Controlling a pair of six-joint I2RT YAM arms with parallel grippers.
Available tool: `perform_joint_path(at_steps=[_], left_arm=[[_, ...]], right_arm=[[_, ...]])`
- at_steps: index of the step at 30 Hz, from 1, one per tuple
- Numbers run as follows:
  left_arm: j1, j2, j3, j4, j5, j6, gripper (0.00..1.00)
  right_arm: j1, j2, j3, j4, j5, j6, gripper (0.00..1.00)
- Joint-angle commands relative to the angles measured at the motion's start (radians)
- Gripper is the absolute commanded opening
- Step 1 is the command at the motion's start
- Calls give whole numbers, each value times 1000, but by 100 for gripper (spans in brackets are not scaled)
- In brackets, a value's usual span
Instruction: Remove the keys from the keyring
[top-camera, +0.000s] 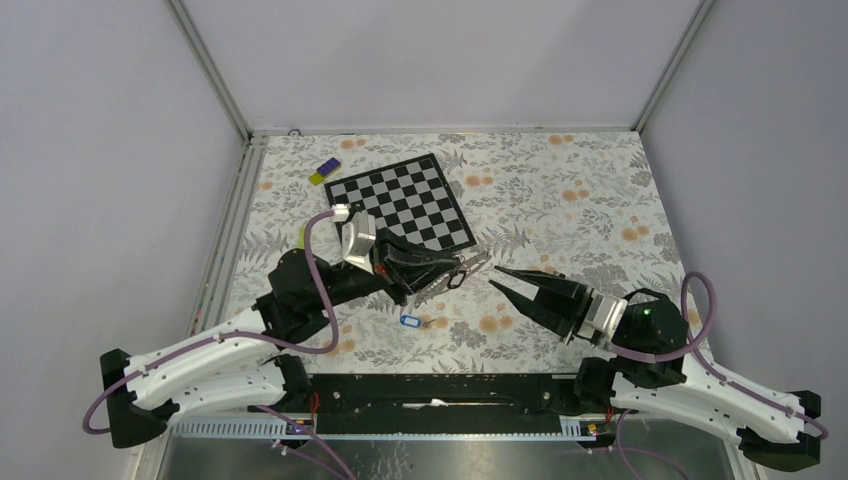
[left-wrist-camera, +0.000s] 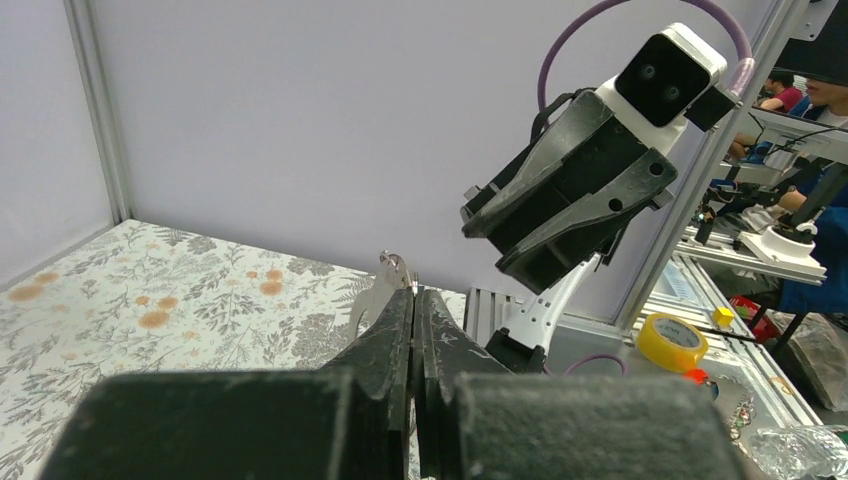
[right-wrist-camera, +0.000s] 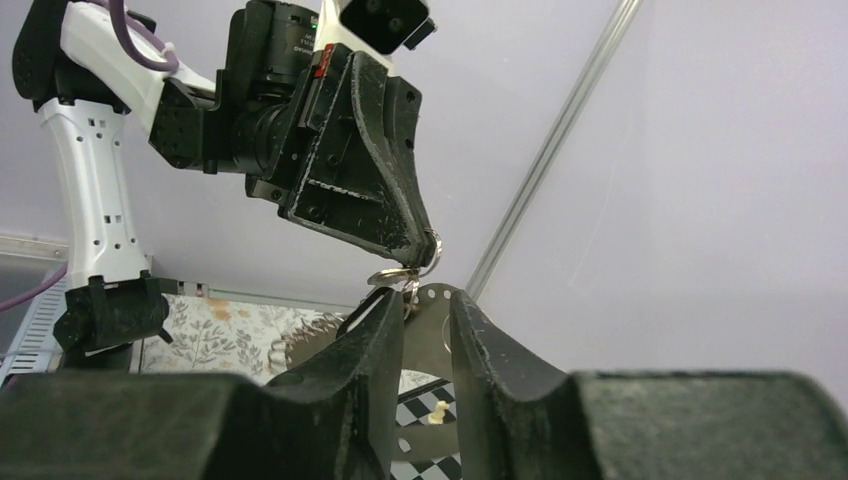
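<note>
Nearest, by the front of the table (top-camera: 600, 190), the right gripper (top-camera: 494, 276) points left with its two fingers spread a little. Left of it, a small blue tag (top-camera: 408, 321) lies flat on the flowered cloth, apart from both grippers; whether a ring is on it I cannot tell. Just beyond the tag, the left gripper (top-camera: 450, 270) is pressed together on the keyring (top-camera: 472, 266). The keys jut from its tip toward the right fingertips, very close, though contact is unclear. The right wrist view shows a thin wire ring (right-wrist-camera: 430, 246) at that tip with the keys. Farther back lies a chessboard (top-camera: 405, 200), then a purple and yellow block (top-camera: 324, 171).
</note>
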Motion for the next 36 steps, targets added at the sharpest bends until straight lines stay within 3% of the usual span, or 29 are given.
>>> perform_joint_path(at_steps=[1, 6, 16, 36], left_arm=[[3, -23, 46, 40, -36, 15, 0], [3, -18, 50, 35, -37, 18, 0], [1, -5, 57, 33, -31, 18, 0], [2, 1, 59, 36, 3, 24, 0]], right_arm=[[3, -25, 2, 15, 35, -20, 32], [5, -20, 15, 12, 54, 6, 35], [3, 119, 143, -118, -27, 119, 29], [4, 166, 141, -95, 84, 108, 31]])
